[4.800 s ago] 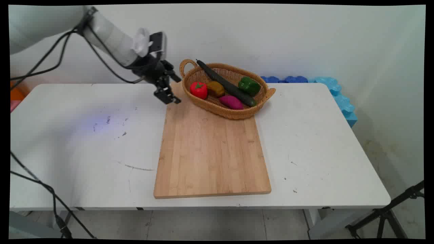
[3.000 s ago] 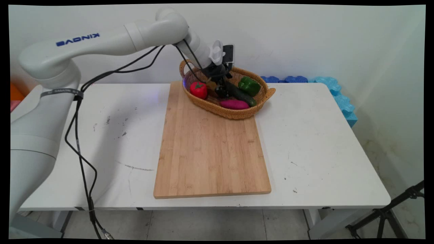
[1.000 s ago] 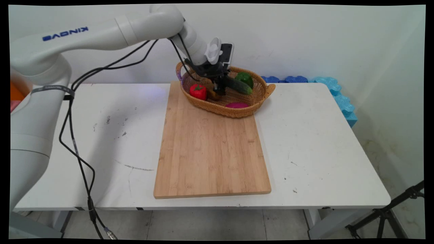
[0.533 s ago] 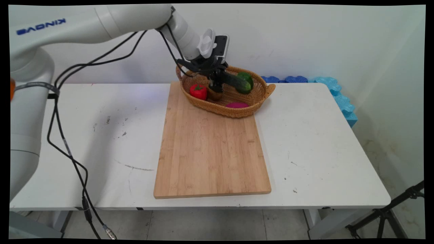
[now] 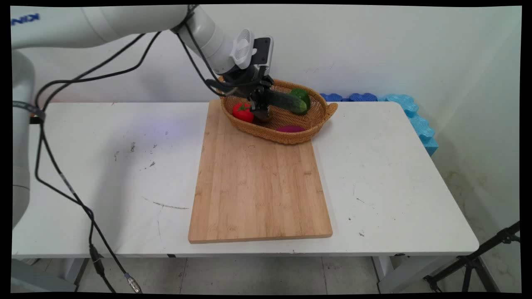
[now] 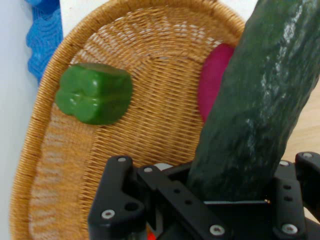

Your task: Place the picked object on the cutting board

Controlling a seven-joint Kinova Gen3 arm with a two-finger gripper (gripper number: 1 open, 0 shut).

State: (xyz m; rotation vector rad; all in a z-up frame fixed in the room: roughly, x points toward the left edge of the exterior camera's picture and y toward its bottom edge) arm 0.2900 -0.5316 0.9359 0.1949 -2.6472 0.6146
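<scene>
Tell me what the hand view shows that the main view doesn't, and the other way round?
Only the hand view shows, close up, the gripper clamped round the cucumber's bumpy dark skin, and the basket's weave.

Only the main view shows most of the white table and of the wooden cutting board, the red pepper, the brown vegetable under the gripper, the arm and the cables.

Both show the cucumber lifted above the basket in the gripper's grasp, the green pepper and the purple vegetable lying in the basket, and the blue foam beyond.

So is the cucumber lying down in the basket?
No. The gripper holds the cucumber lifted above the basket floor, roughly level.
</scene>
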